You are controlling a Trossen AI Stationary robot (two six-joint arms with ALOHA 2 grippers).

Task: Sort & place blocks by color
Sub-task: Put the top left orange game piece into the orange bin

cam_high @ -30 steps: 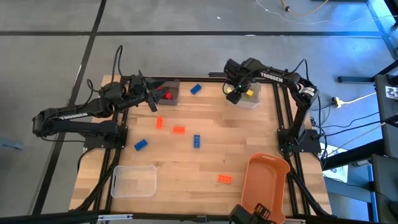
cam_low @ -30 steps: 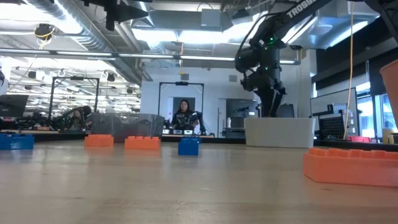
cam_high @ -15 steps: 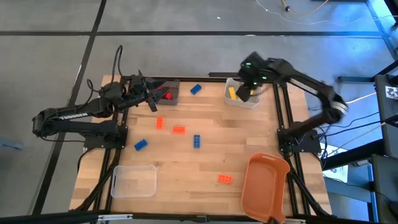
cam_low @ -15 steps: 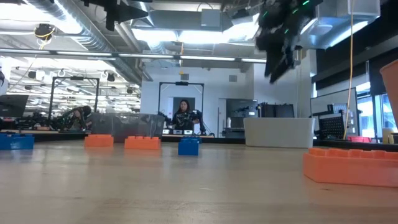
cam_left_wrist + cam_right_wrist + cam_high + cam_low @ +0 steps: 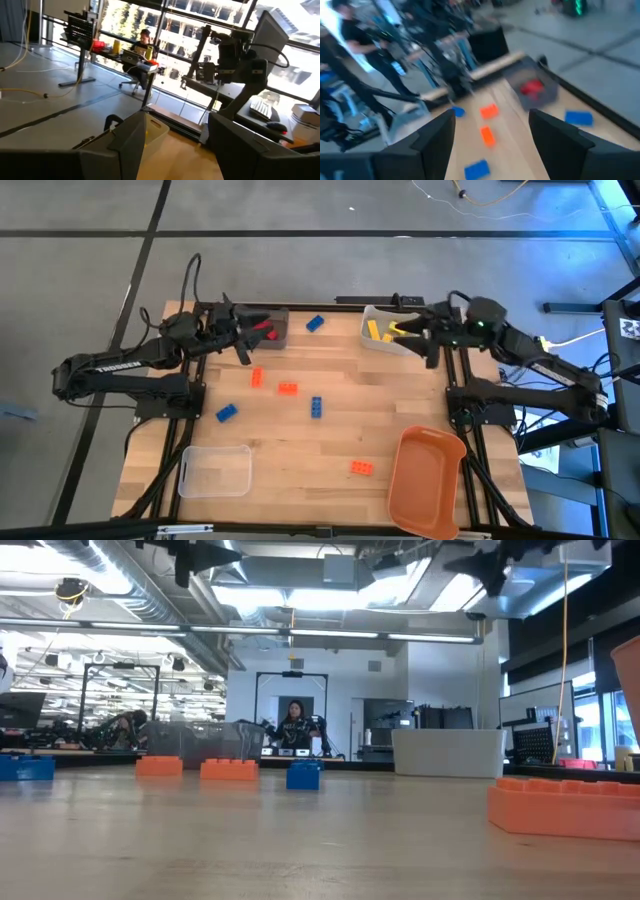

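Observation:
Loose blocks lie on the wooden table [image 5: 340, 430]: blue ones [image 5: 315, 323] [image 5: 317, 407] [image 5: 227, 412] and orange ones [image 5: 257, 378] [image 5: 288, 388] [image 5: 361, 467]. A red block [image 5: 266, 333] rests in the dark bin [image 5: 272, 327] at the far left. Yellow blocks [image 5: 375, 330] lie in a small clear bin [image 5: 390, 332] at the far right. My left gripper [image 5: 240, 335] [image 5: 177, 130] hovers open beside the dark bin, pointing toward the right. My right gripper [image 5: 408, 338] [image 5: 492, 130] is raised over the clear bin's right part, roughly level, open and empty.
A larger clear bin [image 5: 215, 470] stands at the near left and an orange bin [image 5: 425, 480] at the near right. Black frame rails run along both table sides. A person sits in the room beyond the far edge [image 5: 295, 725].
My right gripper has risen out of the small clear bin and drawn back toward the table's right edge, tipping from pointing down to about level. The blocks on the table lie where they were.

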